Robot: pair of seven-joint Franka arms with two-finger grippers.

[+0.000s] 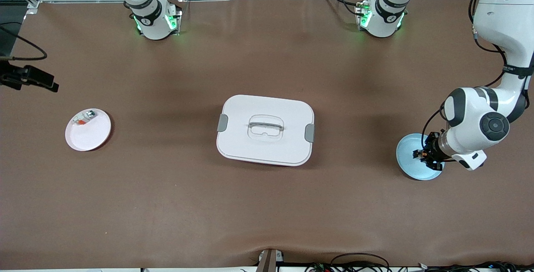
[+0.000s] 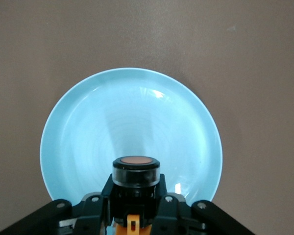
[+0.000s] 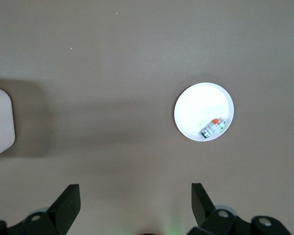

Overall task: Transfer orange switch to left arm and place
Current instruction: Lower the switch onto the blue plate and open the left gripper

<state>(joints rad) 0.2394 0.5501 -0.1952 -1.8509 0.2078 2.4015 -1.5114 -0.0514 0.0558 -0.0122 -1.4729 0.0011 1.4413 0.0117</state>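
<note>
We're looking at the brown table (image 1: 167,205) filling nearly the whole front view. The box (image 1: 265,129) is sitting dead centre of that frame, lid on, grey clips at both short ends, handle recessed in the lid. In the right wrist view we're only catching one corner of it at the mid-left edge.

The left arm (image 1: 492,96) is coming down the right edge of the front view, elbow bent, wrist pointing at the blue plate (image 1: 406,149) at the lower right. The right arm (image 1: 144,1) is waiting; we're seeing its base section at the top left and its gripper at the left edge.

The blue plate is filling the middle of the left wrist view. The pink plate (image 1: 94,134) is sitting at the mid-left of the front view and is holding a small silver-and-clear piece (image 1: 85,118) with a red bit near its upper rim; in the right wrist view that plate is showing right of centre.

The left gripper (image 1: 426,156) is hanging over the blue plate, jaws clamped tight on the orange switch (image 2: 135,172), which is standing at the bottom centre of the left wrist view with its orange cap facing the camera. Whether the switch is touching the plate, we can't tell.

The right gripper (image 3: 135,205) is hanging high above bare table, jaws spread fully wide, holding nothing; its fingers (image 3: 67,201) are poking in at the bottom of the right wrist view.
</note>
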